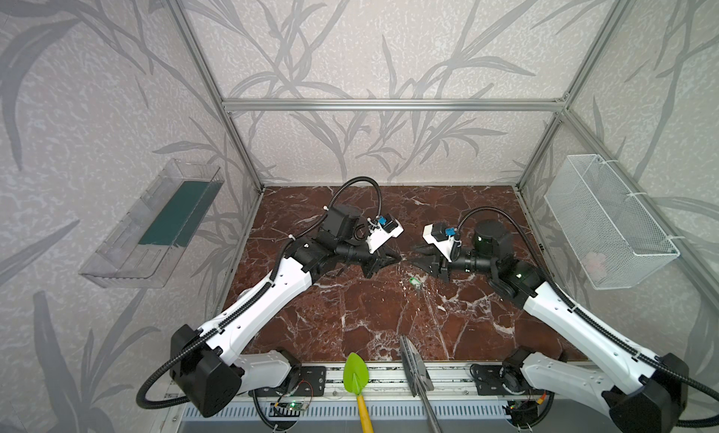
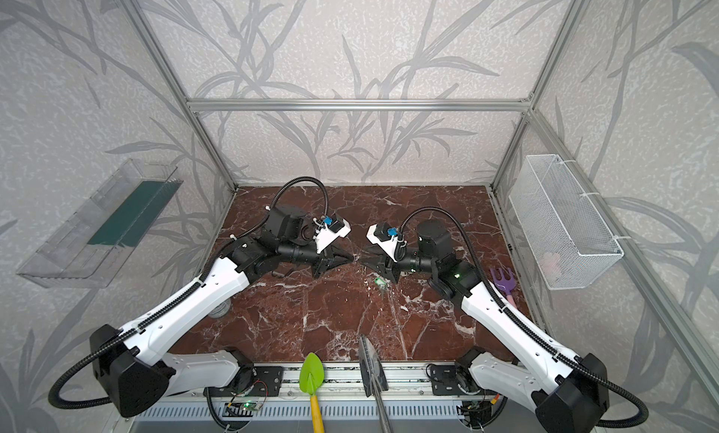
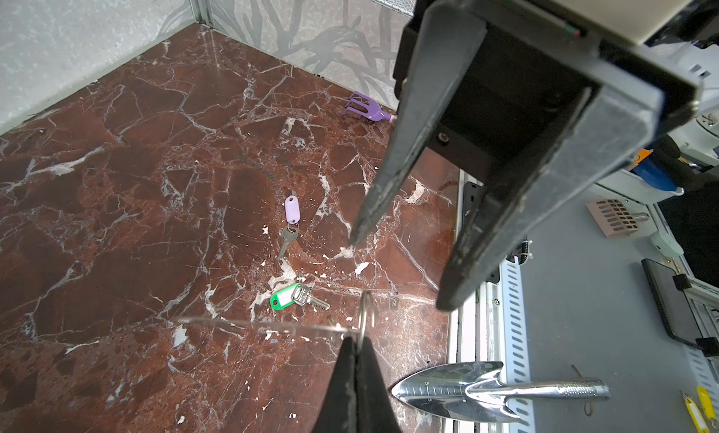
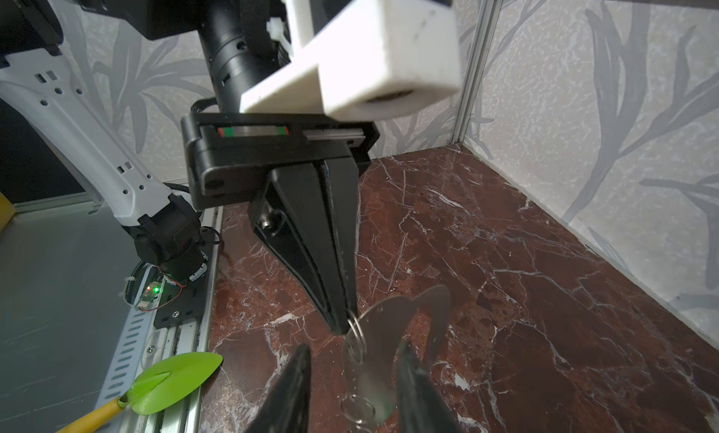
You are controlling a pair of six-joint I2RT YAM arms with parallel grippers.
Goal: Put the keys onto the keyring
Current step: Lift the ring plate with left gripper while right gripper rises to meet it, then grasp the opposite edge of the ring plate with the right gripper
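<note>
While pinching the keyring [image 4: 356, 335], the left gripper [image 4: 342, 326] faces the spread right gripper [image 3: 397, 271].
No readable writing; both keys [image 3: 299, 297] lie on the table [image 3: 116, 217] beneath them.

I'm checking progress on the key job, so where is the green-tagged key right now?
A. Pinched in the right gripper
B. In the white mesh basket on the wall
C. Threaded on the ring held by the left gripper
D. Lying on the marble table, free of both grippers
D: in the left wrist view the green-tagged key lies flat on the marble table, while the left gripper holds only the ring.
</note>
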